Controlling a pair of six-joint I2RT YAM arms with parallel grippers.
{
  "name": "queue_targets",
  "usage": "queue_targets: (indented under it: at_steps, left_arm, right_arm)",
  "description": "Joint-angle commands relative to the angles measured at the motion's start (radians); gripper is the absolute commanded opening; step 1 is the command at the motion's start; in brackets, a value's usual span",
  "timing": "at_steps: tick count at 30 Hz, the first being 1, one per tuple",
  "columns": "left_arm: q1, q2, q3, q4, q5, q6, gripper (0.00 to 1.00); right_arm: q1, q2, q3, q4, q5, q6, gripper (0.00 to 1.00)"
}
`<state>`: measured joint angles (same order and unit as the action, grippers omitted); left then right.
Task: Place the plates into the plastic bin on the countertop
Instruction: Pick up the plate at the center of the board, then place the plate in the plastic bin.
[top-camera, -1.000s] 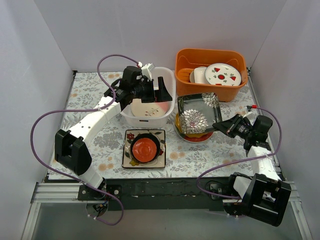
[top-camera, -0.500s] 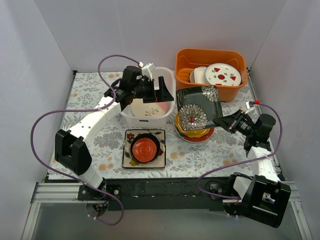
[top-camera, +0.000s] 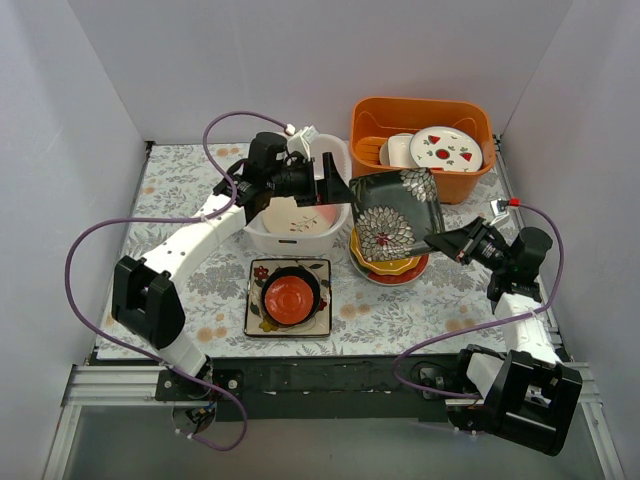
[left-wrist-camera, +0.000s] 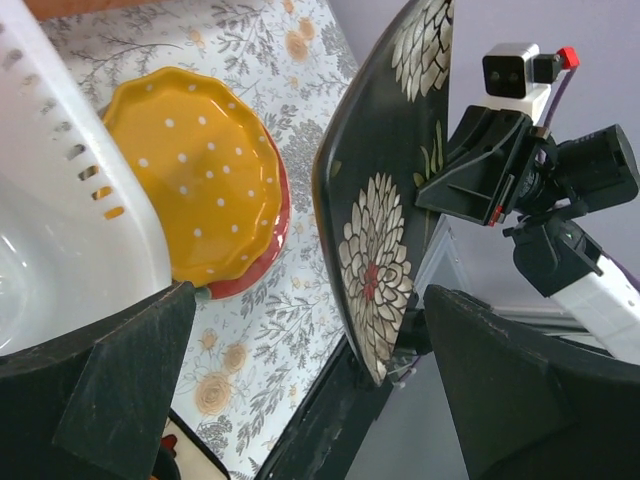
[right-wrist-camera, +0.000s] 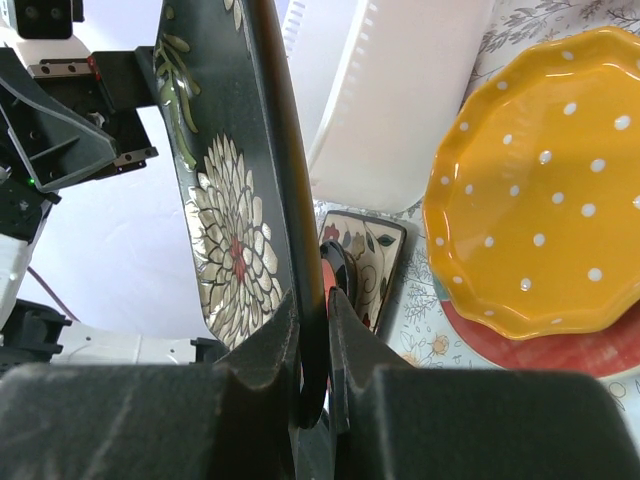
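With the right gripper (top-camera: 440, 240) clamped on the black square plate (top-camera: 397, 212), held tilted just beside the plastic bin (top-camera: 295, 243) — bring it and the open left gripper together, so that the left gripper (top-camera: 332, 180) takes its left edge

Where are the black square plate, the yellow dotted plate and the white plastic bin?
black square plate (top-camera: 397, 212): top external view, its dark middle.
yellow dotted plate (left-wrist-camera: 205, 190): left wrist view, middle of its face.
white plastic bin (top-camera: 295, 243): top external view, its near wall.

An orange tub (top-camera: 420, 115) sits at upper right, holding a white fruit-marked plate (top-camera: 446, 148) beside a white dish (top-camera: 398, 151).
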<state>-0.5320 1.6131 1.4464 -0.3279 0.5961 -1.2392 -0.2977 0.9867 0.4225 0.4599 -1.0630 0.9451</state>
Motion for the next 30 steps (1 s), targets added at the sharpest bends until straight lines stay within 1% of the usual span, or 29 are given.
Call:
queue_targets:
  at_steps: [1, 7, 14, 18, 19, 22, 23, 25, 26, 29, 30]
  left_arm:
    - [-0.028, 0.001, 0.003, 0.038, 0.041, -0.016, 0.98]
    - [-0.049, 0.018, 0.015, 0.047, 0.045, -0.022, 0.95]
    - [-0.072, 0.036, 0.025, 0.053, 0.048, -0.020, 0.89]
    - [-0.077, 0.034, 0.020, 0.055, 0.053, -0.017, 0.81]
    - [-0.077, 0.034, 0.017, 0.055, 0.054, -0.016, 0.75]
    - [-0.077, 0.031, 0.016, 0.055, 0.057, -0.013, 0.68]
    - [-0.077, 0.031, 0.016, 0.056, 0.056, -0.013, 0.64]
    - [-0.077, 0.030, 0.014, 0.055, 0.059, -0.011, 0.54]
    - [-0.077, 0.031, 0.014, 0.055, 0.059, -0.009, 0.39]
    - [-0.077, 0.030, 0.012, 0.056, 0.059, -0.009, 0.15]
    - [-0.077, 0.028, 0.009, 0.056, 0.053, -0.011, 0.03]
  right_arm:
    - [0.019, -0.026, 0.035, 0.161, -0.052, 0.061, 0.01]
    - [0.061, -0.019, 0.050, 0.177, -0.029, 0.075, 0.01]
    - [0.170, -0.002, 0.056, 0.189, 0.027, 0.077, 0.01]
    - [0.204, 0.007, 0.056, 0.195, 0.049, 0.077, 0.01]
    - [0.212, 0.010, 0.056, 0.197, 0.052, 0.077, 0.01]
    - [0.218, 0.015, 0.056, 0.201, 0.055, 0.077, 0.01]
    - [0.218, 0.017, 0.056, 0.201, 0.057, 0.077, 0.01]
    - [0.221, 0.020, 0.056, 0.203, 0.057, 0.077, 0.01]
    - [0.224, 0.020, 0.056, 0.203, 0.060, 0.077, 0.01]
    - [0.224, 0.024, 0.056, 0.204, 0.057, 0.077, 0.01]
    - [0.226, 0.024, 0.056, 0.204, 0.058, 0.077, 0.01]
